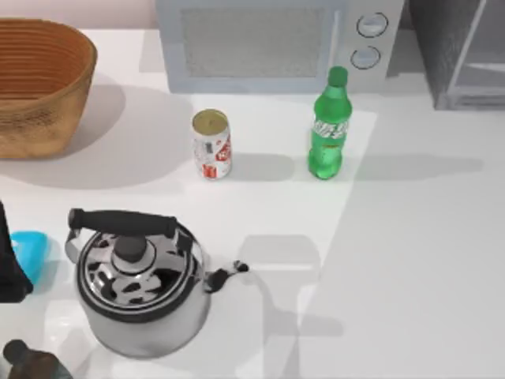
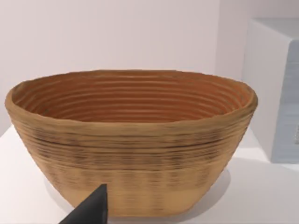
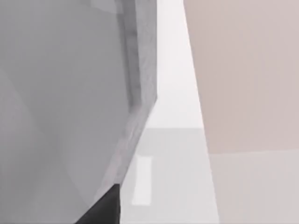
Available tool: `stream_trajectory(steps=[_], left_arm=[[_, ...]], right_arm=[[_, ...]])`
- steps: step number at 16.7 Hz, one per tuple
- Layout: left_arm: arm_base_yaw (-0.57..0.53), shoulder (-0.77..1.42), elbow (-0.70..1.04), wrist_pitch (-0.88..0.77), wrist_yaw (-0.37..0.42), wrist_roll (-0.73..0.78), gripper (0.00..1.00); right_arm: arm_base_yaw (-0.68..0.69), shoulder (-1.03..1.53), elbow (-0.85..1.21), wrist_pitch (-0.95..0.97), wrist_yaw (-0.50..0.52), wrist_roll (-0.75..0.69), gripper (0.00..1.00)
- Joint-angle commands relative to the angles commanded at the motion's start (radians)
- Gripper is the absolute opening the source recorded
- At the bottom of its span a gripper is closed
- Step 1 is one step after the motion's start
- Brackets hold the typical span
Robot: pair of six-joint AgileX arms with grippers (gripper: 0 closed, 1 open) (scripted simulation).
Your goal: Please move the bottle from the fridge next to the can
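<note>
White tabletop (image 1: 410, 260) fills the top view, with a pale wall along its far edge. On it, the bottle (image 1: 328, 126) stands upright in front of the microwave (image 1: 276, 39), outside the fridge (image 1: 461, 51), which occupies the far right corner. The can (image 1: 212, 144) stands upright to the bottle's left, apart from it, with bare table between them. A wicker basket (image 1: 39, 83) sits at the far left; a steel kettle (image 1: 138, 284) with a black handle sits near left, beside a blue object (image 1: 30, 253) at the left edge. I see a dark piece of my left arm (image 1: 9, 268) at that edge.

Left wrist view: the basket (image 2: 131, 140) is directly ahead, with one dark fingertip (image 2: 93, 207) in front of it. I cannot tell how far the left gripper is open.

Right wrist view: the fridge's grey side (image 3: 60, 102) is close by, with one dark fingertip (image 3: 105, 210) low in frame. I cannot tell the right gripper's opening, and nothing is seen held.
</note>
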Motion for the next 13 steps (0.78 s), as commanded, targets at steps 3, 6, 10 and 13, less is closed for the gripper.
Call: stream_trajectory(steps=[3, 6, 10, 13], left_arm=[[0.0, 0.0, 0.0, 0.0, 0.0, 0.0, 1.0], [0.0, 0.0, 0.0, 0.0, 0.0, 0.0, 1.0], [0.0, 0.0, 0.0, 0.0, 0.0, 0.0, 1.0], [0.0, 0.0, 0.0, 0.0, 0.0, 0.0, 1.0]], right_arm=[[0.182, -0.053, -0.038, 0.072, 0.129, 0.089, 1.0], [0.435, -0.075, -0.086, 0.115, 0.289, 0.191, 1.0], [0.687, -0.113, -0.174, 0.184, 0.486, 0.377, 1.0], [0.767, -0.167, -0.222, 0.246, 0.57, 0.459, 1.0]])
